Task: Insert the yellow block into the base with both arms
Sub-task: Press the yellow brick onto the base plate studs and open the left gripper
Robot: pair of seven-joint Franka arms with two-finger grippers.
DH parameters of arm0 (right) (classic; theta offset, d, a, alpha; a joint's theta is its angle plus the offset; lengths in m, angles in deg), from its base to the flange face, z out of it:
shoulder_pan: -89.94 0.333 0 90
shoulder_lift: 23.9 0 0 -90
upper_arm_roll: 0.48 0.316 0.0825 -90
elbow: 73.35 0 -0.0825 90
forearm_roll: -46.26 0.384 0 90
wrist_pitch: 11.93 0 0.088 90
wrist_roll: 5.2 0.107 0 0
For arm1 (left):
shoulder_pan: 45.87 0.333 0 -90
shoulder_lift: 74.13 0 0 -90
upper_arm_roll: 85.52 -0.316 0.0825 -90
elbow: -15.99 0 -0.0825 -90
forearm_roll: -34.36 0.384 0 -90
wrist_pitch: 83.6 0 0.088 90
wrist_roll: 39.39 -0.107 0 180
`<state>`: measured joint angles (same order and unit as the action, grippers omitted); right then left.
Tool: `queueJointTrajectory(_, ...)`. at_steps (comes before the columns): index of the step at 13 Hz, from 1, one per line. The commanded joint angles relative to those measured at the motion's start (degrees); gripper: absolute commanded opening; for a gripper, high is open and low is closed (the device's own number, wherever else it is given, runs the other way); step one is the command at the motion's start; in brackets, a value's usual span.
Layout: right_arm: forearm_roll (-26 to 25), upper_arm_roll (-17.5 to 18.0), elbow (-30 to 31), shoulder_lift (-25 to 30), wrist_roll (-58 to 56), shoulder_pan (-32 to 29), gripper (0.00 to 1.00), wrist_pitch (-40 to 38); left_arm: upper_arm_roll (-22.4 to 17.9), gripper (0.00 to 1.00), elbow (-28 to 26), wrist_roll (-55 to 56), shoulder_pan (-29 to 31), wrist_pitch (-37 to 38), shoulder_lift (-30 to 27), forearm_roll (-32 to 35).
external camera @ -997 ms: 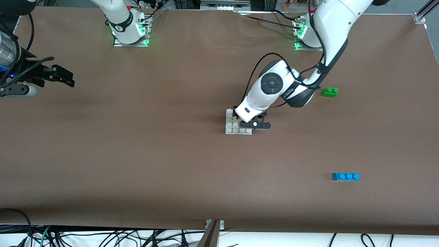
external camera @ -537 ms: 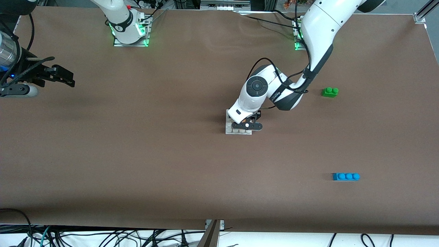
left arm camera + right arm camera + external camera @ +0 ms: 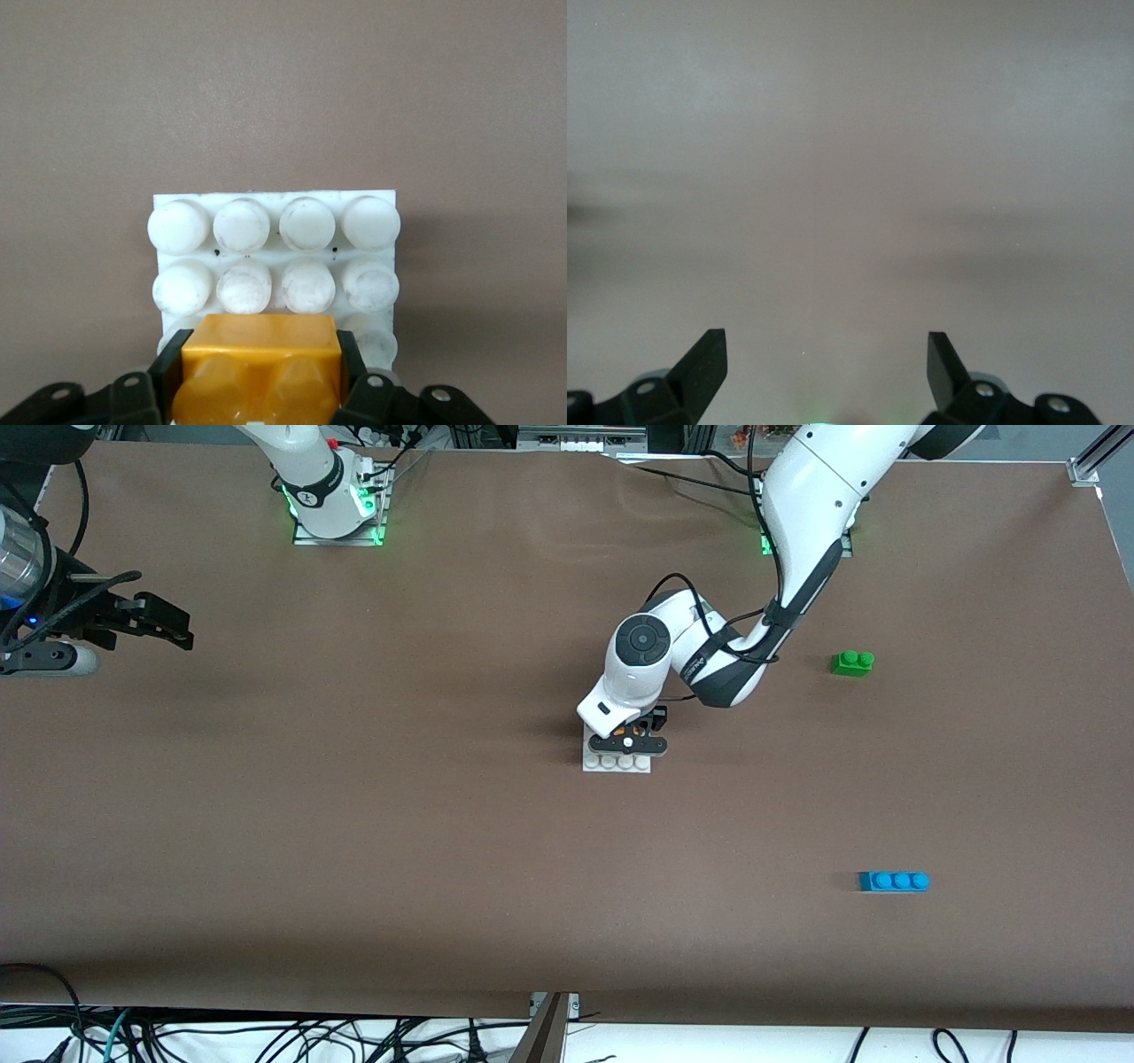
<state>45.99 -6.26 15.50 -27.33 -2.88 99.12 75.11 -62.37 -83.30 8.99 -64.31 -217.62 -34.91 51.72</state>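
The yellow block [image 3: 260,359] sits between the fingers of my left gripper [image 3: 261,376], which is shut on it, studs toward the camera. In the left wrist view it hangs just over the white studded base [image 3: 275,232], covering part of the third stud row. From the front, my left gripper [image 3: 630,740] is over the base [image 3: 616,763], and only one row of studs shows under it. Only an orange speck of the yellow block [image 3: 638,732] shows there. My right gripper [image 3: 152,622] waits open at the right arm's end of the table, with nothing between its fingers [image 3: 707,359].
A green two-stud brick [image 3: 852,662] lies toward the left arm's end of the table. A blue three-stud brick [image 3: 894,881] lies nearer to the front camera at that same end. Brown table cover runs all round the base.
My left gripper has carried the yellow block toward the right arm's end, further over the base, so fewer studs show. The right arm has not moved.
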Motion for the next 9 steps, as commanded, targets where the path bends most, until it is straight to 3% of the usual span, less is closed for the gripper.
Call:
queueJointTrajectory(1, -0.17, 0.42, -0.78, -0.09, -0.3, -0.3, 1.0, -0.73, -0.65, 0.2, 1.74, 1.63, -1.5, 0.43, 1.57, 1.89)
queueJointTrajectory(8, -0.17, 0.42, -0.78, -0.18, -0.38, -0.3, 1.0, -0.73, -0.65, 0.21, 1.74, 1.63, -2.47, 0.43, 1.74, 2.24)
queueJointTrajectory(9, -0.17, 0.42, -0.78, -0.18, -0.3, -0.3, 1.0, -0.73, -0.65, 0.3, 1.74, 1.71, -2.47, 0.43, 1.74, 2.15)
